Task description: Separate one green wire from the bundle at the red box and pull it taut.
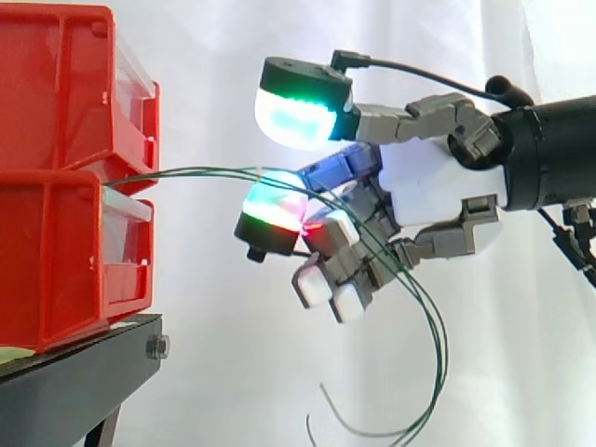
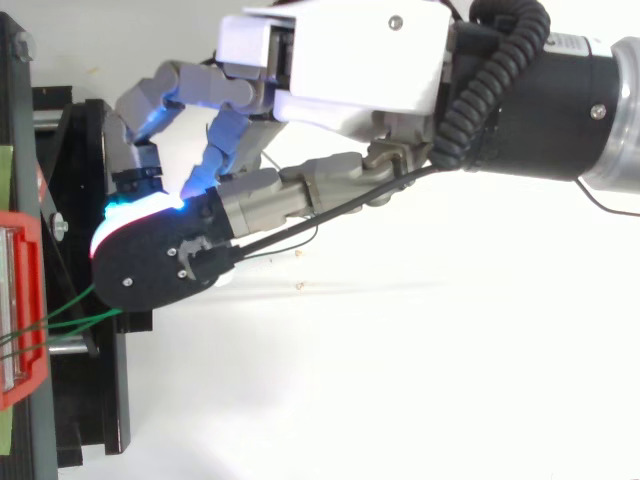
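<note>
Two red bins (image 1: 56,261) stand stacked at the left edge of the side view, on a black stand (image 1: 74,396) in the lower left corner, with the white curtain (image 1: 233,372) behind. A few green wires (image 1: 186,173) come out of the gap between the upper and the lower bin. They run nearly level toward the middle of the frame, in a slight upward bow. There they meet the robot hand (image 1: 438,186), which enters from the right edge and sits just right of the bins, apart from them.

The wires cross the front of the robot hand, slanting down to the right, then hang in a long loose curve toward the lower right. Their free ends curl back left near the bottom edge. At least two strands can be told apart in that curve.

From the side or from above, I cannot tell whether the robot hand is grasping any wire or only has them lying against it.

In the top view the red bins (image 2: 25,390) sit at the lower left edge, with the black stand (image 2: 100,400) beside them. The green wires (image 2: 65,312) leave the bins and slant up to the right, passing out of sight under the robot hand (image 2: 340,50). It reaches in from the upper right above a white surface (image 2: 420,380).
</note>
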You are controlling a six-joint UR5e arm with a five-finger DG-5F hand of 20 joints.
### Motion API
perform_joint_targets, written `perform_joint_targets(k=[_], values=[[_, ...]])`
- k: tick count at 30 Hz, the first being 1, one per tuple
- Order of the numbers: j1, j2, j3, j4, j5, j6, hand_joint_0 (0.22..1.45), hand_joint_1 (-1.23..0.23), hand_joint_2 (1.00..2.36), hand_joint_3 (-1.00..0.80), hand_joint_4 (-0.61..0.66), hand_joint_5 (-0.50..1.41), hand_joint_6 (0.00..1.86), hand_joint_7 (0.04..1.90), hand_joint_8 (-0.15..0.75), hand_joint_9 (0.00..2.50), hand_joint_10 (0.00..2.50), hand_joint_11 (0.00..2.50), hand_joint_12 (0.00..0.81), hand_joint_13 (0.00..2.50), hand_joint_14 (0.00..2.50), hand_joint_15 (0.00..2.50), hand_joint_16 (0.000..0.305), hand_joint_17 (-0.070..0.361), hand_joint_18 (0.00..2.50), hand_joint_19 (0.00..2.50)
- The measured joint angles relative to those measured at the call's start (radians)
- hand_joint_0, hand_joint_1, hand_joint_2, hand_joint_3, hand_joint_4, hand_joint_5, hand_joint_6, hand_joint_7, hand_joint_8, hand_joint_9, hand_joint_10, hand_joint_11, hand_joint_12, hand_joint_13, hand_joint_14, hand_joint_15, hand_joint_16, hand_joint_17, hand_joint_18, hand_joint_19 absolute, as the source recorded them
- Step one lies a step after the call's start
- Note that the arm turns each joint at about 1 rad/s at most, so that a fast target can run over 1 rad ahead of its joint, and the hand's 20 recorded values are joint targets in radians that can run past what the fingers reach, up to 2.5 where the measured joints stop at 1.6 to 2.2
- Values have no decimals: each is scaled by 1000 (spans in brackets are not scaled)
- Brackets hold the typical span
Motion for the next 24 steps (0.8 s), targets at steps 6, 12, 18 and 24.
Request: perform_joint_targets(k=[6,12,18,24], values=[[2,0,-32,3,-2,73,576,-485,1008,-407,223,-140,654,1132,346,1153,18,950,355,1001,15,460,49,111,950,510],[-1,0,-47,4,-9,119,613,-566,1012,-346,204,-147,704,1097,343,1165,17,950,349,1003,16,451,48,108,947,506],[-3,0,-52,6,-23,124,610,-643,1019,-225,190,-195,837,1057,349,1125,17,1015,354,996,15,453,49,110,948,482],[-4,0,-38,2,-27,119,621,-697,1019,-194,189,-207,883,989,349,1108,15,1079,350,979,17,456,49,110,940,471]])
